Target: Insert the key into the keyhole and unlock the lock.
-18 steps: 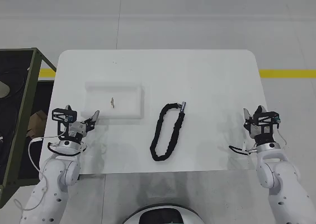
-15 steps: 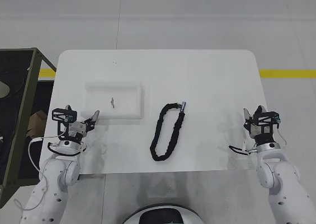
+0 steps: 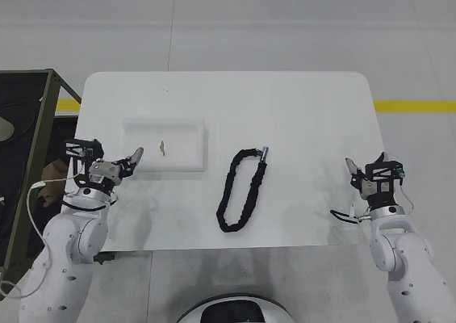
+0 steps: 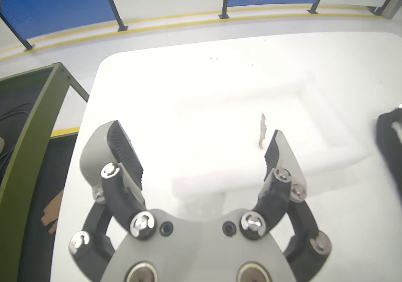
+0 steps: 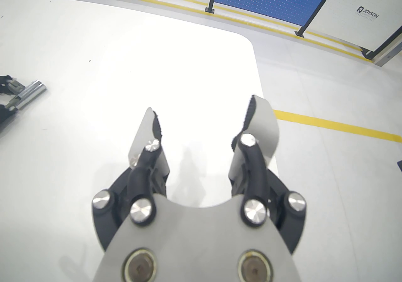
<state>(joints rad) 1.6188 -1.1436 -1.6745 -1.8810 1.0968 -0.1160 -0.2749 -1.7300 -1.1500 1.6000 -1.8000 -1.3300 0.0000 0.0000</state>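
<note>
**Both claws open and empty; key not yet taken up**

**Left claw.** The left gripper [image 4: 194,130] stands wide open with nothing between its ribbed pads. It hangs well above the left side of the table [image 3: 308,121].

**Key.** The key [image 4: 262,131] lies just beyond the tip of this claw's lock-side finger, outside the gap and not touching it. It rests on the floor of a shallow white tray [image 3: 187,157], whose near rim is directly ahead of the claw.
- Judgement: a small, thin piece of metal that is light, stiff and likely to slip on a smooth tray floor.
- It offers little height to pinch.
- Hold it across the head, leaving the blade free for insertion.
- Which end is the head is too small to tell.

**Right claw.** The right gripper [image 5: 202,105] is also open, less widely, and holds nothing. It sits over the table's edge on its own side.

**Lock.** The black chain lock [image 3: 226,224] lies well apart from the right claw, towards the table's middle and between the two claws. It is laid in a long loop. Its bright metal cylinder end [image 5: 31,91] is at the far end of the loop.
- Judgement: the sleeved chain looks heavy and limp and gives no firm hold.
- The cylinder end is rigid, so it is the place to grip and steady the lock.
- The keyhole cannot be made out.
</note>
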